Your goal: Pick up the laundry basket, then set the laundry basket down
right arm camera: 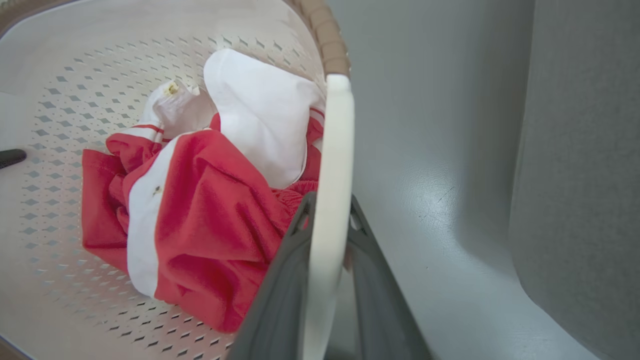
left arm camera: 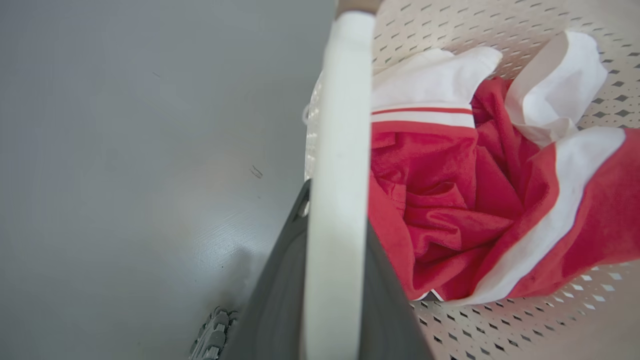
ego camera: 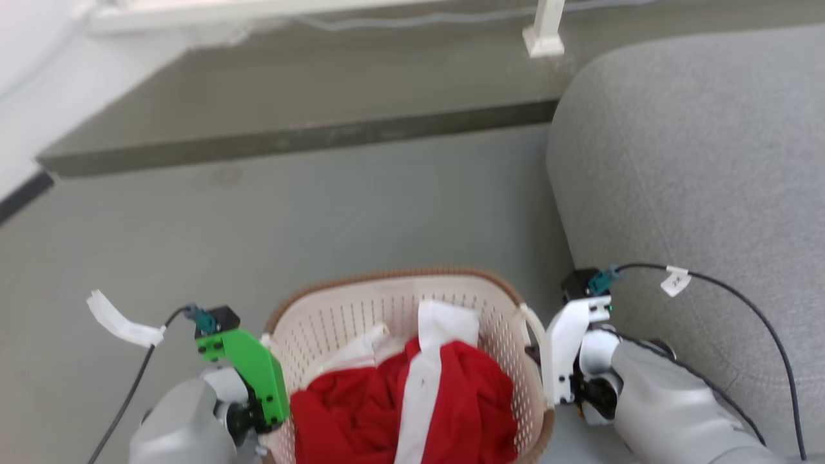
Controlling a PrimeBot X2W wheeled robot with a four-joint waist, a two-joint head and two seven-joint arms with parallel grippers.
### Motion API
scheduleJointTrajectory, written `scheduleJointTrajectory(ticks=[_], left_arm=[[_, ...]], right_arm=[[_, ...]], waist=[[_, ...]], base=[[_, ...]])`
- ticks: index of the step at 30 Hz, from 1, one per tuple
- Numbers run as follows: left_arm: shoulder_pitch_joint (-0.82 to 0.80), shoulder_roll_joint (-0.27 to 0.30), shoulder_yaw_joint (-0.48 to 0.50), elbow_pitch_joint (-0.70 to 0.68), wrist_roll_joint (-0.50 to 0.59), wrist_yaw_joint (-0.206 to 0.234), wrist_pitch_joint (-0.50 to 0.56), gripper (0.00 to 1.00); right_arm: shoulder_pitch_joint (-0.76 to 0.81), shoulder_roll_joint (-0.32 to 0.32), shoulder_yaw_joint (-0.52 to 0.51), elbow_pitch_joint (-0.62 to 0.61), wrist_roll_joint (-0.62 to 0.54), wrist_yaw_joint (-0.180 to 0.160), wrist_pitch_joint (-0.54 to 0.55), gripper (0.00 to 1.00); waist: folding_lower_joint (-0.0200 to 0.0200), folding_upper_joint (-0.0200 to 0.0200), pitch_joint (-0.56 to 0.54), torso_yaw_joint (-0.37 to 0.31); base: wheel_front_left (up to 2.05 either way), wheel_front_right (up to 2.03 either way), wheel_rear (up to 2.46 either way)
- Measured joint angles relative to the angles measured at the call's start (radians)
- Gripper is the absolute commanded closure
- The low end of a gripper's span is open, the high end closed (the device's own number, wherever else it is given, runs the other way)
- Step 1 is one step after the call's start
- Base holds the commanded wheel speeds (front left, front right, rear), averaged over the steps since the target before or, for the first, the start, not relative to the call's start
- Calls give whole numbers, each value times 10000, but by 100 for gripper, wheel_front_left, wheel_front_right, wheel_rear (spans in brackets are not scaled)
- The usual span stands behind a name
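The laundry basket (ego camera: 361,309), cream-white with perforated walls and a brown rim, sits low in the head view between my two grippers. Red and white clothes (ego camera: 399,399) fill its bottom. My left gripper (ego camera: 267,393), under its green mount, is at the basket's left side. In the left wrist view the left gripper (left arm camera: 336,210) is shut on the white left handle (left arm camera: 340,125). My right gripper (ego camera: 548,370) is at the basket's right side, and the right wrist view shows the right gripper (right arm camera: 331,200) shut on the right handle (right arm camera: 335,140). I cannot tell whether the basket touches the floor.
A grey sofa (ego camera: 696,161) rises close on the right, just beside my right arm. A raised dark ledge (ego camera: 290,138) crosses the floor ahead, with a white post (ego camera: 544,29) on it. Grey floor (ego camera: 322,212) lies open in front and to the left.
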Motion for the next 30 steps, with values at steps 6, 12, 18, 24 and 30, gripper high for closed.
scheduleJointTrajectory(ticks=[6, 12, 18, 24, 30], left_arm=[[306, -19, -29, 52, -144, 0, 328, 100], [410, -17, -29, 75, -240, 0, 612, 100], [503, -17, -31, 84, -263, 0, 629, 100], [527, -15, -36, 90, -418, 0, 673, 100], [548, -15, -48, 81, -479, 0, 671, 100]], right_arm=[[272, 0, 119, 2, 205, -2, 504, 100], [384, -2, 201, -4, 412, -2, 821, 100], [432, -2, 230, -4, 554, -2, 922, 100], [431, -2, 240, -4, 627, -2, 932, 100], [430, -4, 270, -4, 644, -2, 930, 100]], waist=[[0, 0, -754, 6], [0, 0, -1230, 8], [0, 0, -1352, 14], [0, 0, -1343, 30], [1, 0, -1303, 53]], base=[[0, 0, 0], [0, 0, 0], [0, 0, 0], [0, 0, 0], [0, 0, 0]])
